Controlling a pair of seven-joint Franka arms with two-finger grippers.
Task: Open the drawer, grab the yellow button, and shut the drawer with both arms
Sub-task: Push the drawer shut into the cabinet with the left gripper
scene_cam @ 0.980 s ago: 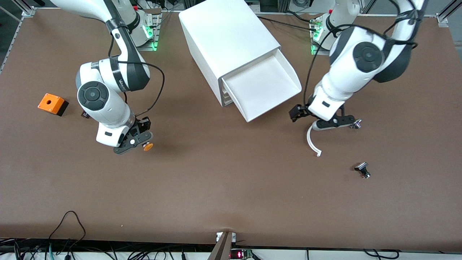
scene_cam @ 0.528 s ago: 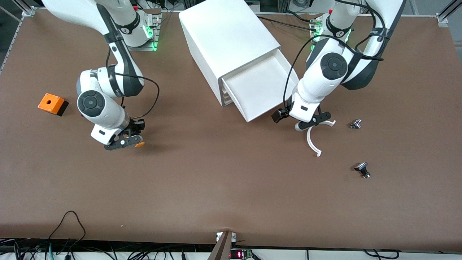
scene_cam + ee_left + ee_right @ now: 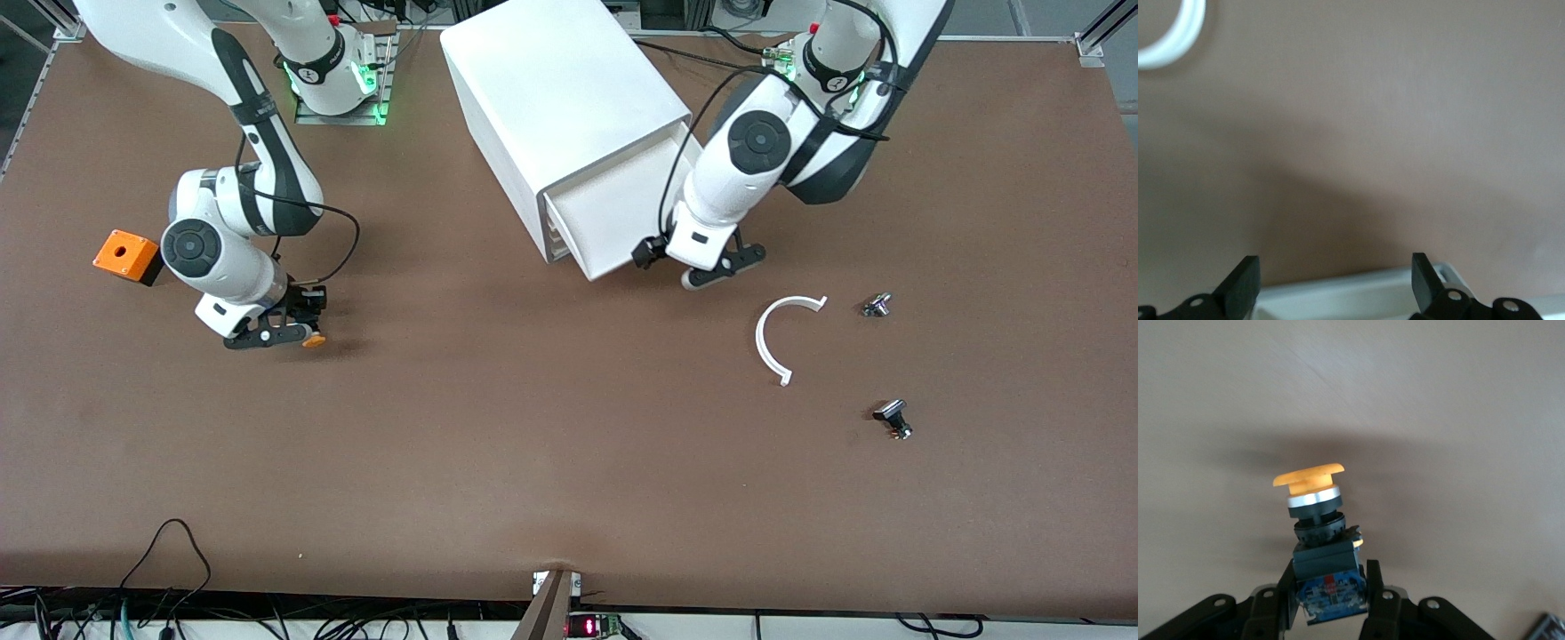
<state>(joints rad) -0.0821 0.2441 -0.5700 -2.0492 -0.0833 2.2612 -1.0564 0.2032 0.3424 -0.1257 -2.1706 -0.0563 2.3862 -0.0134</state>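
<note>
From the high front camera, the white cabinet (image 3: 569, 116) stands on the brown counter (image 3: 533, 462) between the two arm bases, its top drawer (image 3: 613, 218) pulled partway out. The left gripper (image 3: 711, 267) sits at the drawer's front corner, well above the counter. A curved white strip (image 3: 772, 342) lies on the counter nearer the camera, with two small silver-black parts (image 3: 877, 306) (image 3: 893, 418) toward the left arm's end. The right gripper (image 3: 271, 333) hangs low over the counter toward the right arm's end, the button (image 3: 311, 340) with its orange cap showing at its tip. An orange box (image 3: 124, 255) sits near it.

In the left wrist view, the fingers (image 3: 1245, 283) are spread wide, with a white edge, apparently the drawer's, between them and bare counter ahead.

In the right wrist view, the fingers (image 3: 1373, 590) pinch the button's (image 3: 1315, 513) dark body, the orange cap pointing away from the gripper and clear of the counter.
</note>
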